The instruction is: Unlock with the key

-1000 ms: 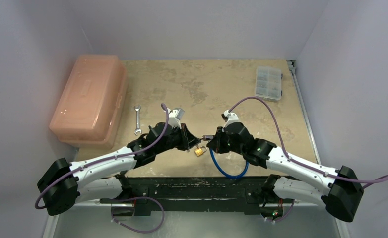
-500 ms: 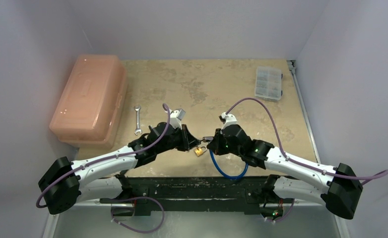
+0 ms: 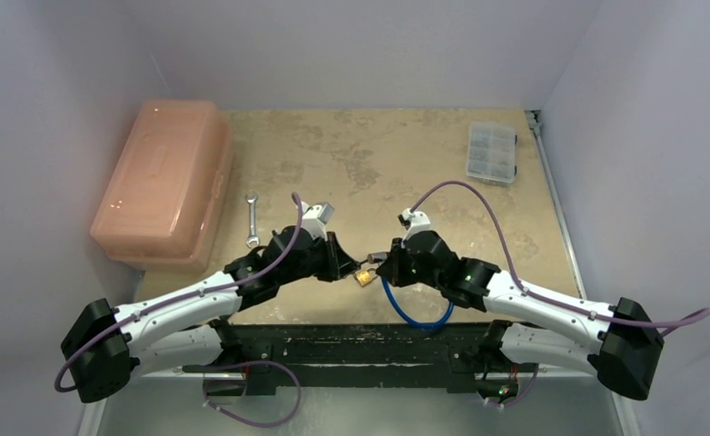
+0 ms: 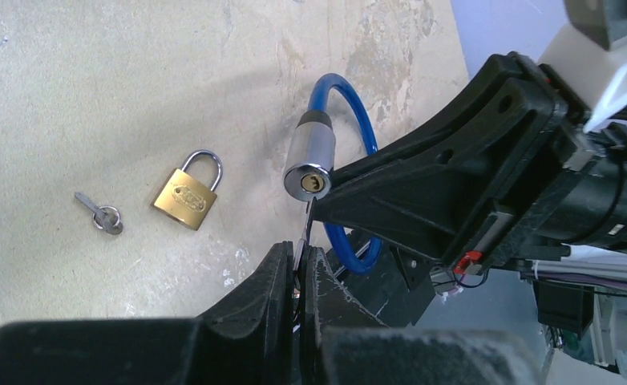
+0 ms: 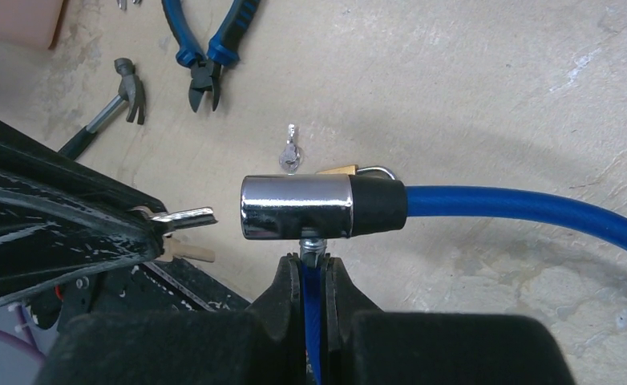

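Near the table's (image 4: 94, 80) front edge, the two arms meet nose to nose over a cable lock (image 4: 309, 156). The left gripper (image 4: 298, 257) is pinched tight on the key (image 4: 309, 218), whose head is buried between the fingers while the thin blade juts out past the tips. That blade ends just short of the keyhole (image 4: 306, 182) and looks not yet entered. The right gripper (image 5: 310, 269) is clamped on the lock's neck under the chrome barrel, with the keyhole facing the key. To do the insertion well, the blade should probably be squared with the slot and the barrel kept steady before any turn (a skewed entry could bind). A brass padlock (image 4: 186, 196) and a second small key (image 4: 98, 213) lie on the table nearby, apart from both grippers.
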{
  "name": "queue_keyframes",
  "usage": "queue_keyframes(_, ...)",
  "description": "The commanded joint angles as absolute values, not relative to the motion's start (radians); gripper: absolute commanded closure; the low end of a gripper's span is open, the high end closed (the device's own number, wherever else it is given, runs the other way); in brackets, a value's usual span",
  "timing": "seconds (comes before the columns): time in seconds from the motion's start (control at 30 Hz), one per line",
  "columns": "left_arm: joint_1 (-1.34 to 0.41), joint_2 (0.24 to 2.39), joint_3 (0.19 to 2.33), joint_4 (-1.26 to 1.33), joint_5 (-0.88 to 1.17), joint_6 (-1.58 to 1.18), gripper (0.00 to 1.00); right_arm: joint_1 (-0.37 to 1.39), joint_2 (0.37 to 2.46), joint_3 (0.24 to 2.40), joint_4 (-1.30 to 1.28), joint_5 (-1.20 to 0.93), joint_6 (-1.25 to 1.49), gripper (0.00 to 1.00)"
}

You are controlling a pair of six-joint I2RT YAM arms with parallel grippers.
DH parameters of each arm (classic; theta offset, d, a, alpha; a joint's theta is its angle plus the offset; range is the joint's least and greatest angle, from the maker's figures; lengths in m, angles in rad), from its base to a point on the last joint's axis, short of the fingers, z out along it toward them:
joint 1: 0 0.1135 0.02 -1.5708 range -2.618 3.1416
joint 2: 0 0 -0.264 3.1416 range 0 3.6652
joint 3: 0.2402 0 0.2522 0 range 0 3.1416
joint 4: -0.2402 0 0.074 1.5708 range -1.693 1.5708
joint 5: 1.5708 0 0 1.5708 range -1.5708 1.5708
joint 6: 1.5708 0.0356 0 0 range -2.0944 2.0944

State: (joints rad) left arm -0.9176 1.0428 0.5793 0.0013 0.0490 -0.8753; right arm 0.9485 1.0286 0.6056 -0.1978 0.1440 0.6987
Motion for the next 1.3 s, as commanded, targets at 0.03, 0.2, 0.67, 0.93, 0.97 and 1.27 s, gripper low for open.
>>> queue_keyframes(0.03, -0.920, 0.975, 0.566, -0.015, 0.061, -0.879, 1.00, 0.978, 1.042, 0.585, -0.132, 0.166, 0.699, 1.00)
queue_keyframes(0.2, -0.921, 0.968, 0.565, -0.048, 0.060, -0.871, 1.00, 1.003, 1.063, 0.585, -0.126, 0.182, 0.711, 1.00)
queue_keyframes(0.67, -0.920, 0.996, 0.522, 0.029, 0.062, -0.870, 1.00, 1.006, 1.081, 0.597, -0.129, 0.190, 0.731, 1.00)
queue_keyframes(0.93, -0.921, 1.023, 0.514, 0.086, 0.077, -0.880, 1.00, 1.006, 1.085, 0.598, -0.126, 0.189, 0.730, 1.00)
queue_keyframes(0.97, -0.921, 1.026, 0.515, 0.089, 0.078, -0.880, 1.00, 1.006, 1.085, 0.597, -0.125, 0.189, 0.729, 1.00)
queue_keyframes(1.27, -0.920, 1.032, 0.513, 0.080, 0.072, -0.877, 1.00, 1.006, 1.077, 0.603, -0.126, 0.186, 0.730, 1.00)
